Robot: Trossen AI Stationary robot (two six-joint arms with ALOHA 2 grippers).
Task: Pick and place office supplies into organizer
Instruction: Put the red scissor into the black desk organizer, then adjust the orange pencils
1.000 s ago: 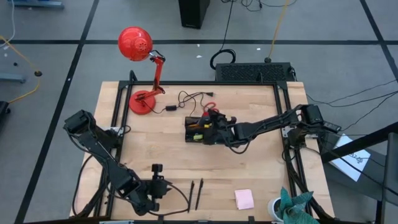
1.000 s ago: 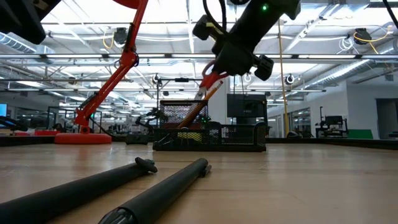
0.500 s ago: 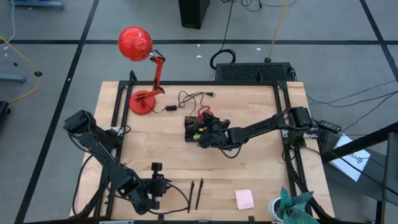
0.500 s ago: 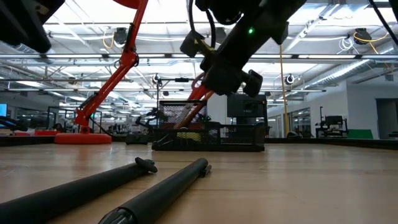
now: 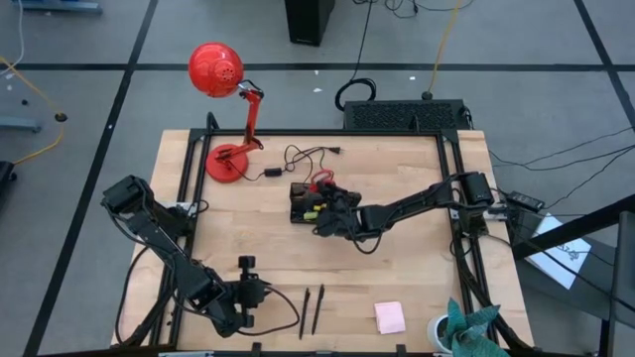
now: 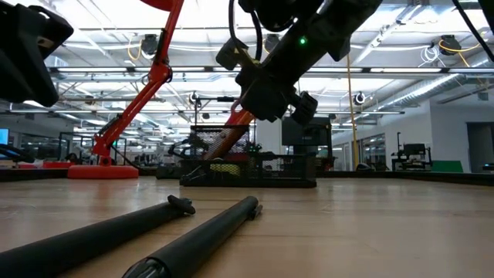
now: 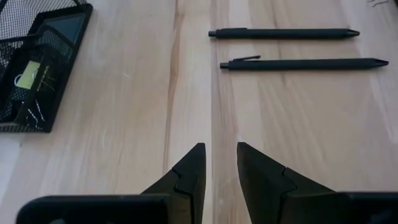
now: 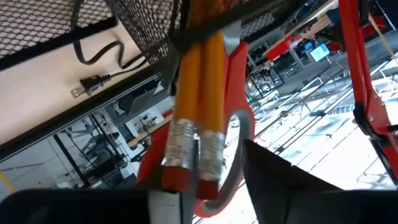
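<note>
Organizer shifted left under right gripper

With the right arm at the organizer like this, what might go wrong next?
1. The right gripper is at the organizer, right against the pencils and scissors that stand in it; pulling away might drag them out or tip the light tray.
2. Two pens lie close together by the left gripper; its open fingers may nudge one while taking the other.

Two black pens, two orange pencils, one pair of scissors, one organizer, one pink pad.
</note>
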